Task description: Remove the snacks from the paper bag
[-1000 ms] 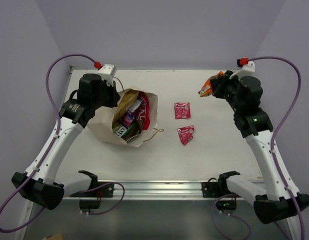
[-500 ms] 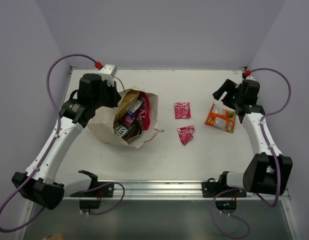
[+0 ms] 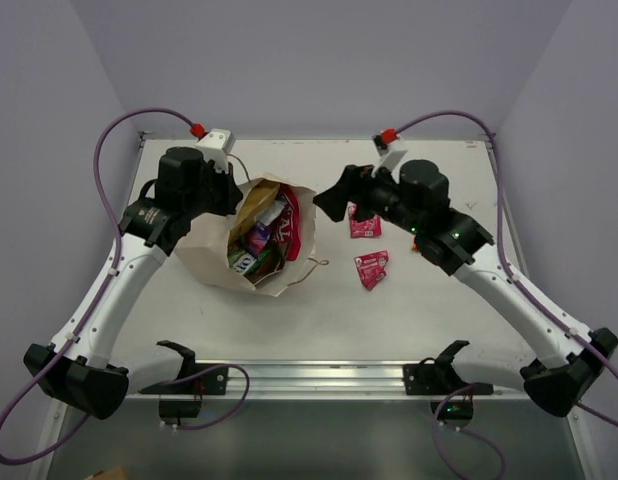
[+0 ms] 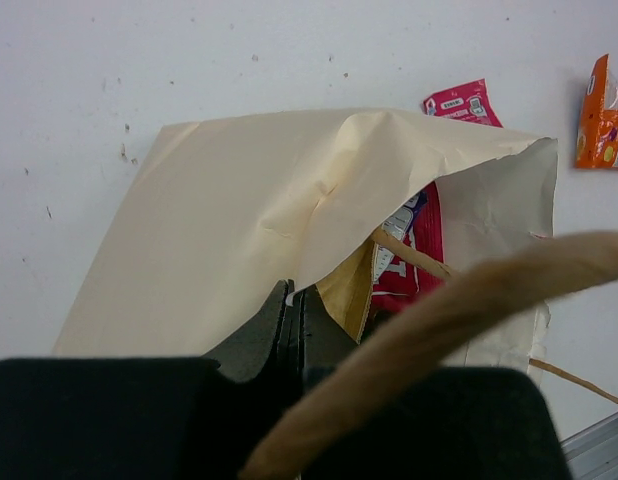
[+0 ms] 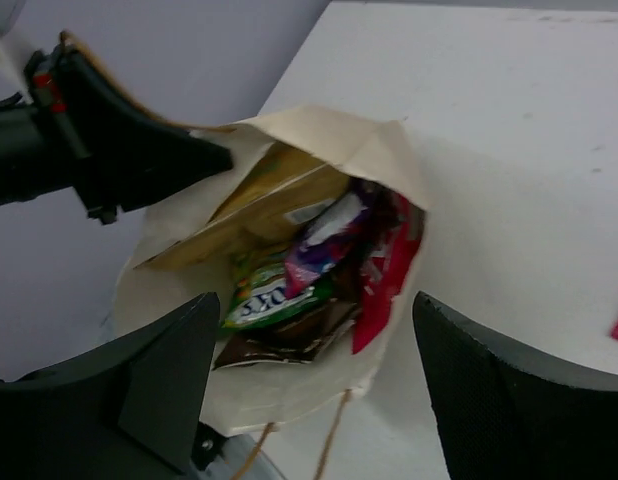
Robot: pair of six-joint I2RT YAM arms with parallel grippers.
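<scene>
The cream paper bag (image 3: pixel 214 255) lies tilted at centre-left with its mouth toward the table's middle. My left gripper (image 3: pixel 232 190) is shut on the bag's upper rim (image 4: pixel 319 250), fingers (image 4: pixel 274 320) pressed together on the paper. Snacks (image 3: pixel 259 240) fill the mouth: a green packet (image 5: pixel 274 295), a purple one (image 5: pixel 324 255), a red bag (image 5: pixel 389 280), a tan-yellow bag (image 5: pixel 259 195), a brown one (image 5: pixel 289 345). My right gripper (image 3: pixel 334 198) hovers open and holding nothing just right of the mouth, jaws (image 5: pixel 317 298) wide.
Two pink packets (image 3: pixel 364 222) (image 3: pixel 371 268) lie on the table right of the bag, under my right arm. An orange packet (image 4: pixel 604 125) lies farther right. A brown string handle (image 3: pixel 307 265) trails from the bag's near edge.
My right gripper let go of the orange packet at the table's right side, then swung left to the bag's mouth with jaws open. The left gripper and bag have not moved.
</scene>
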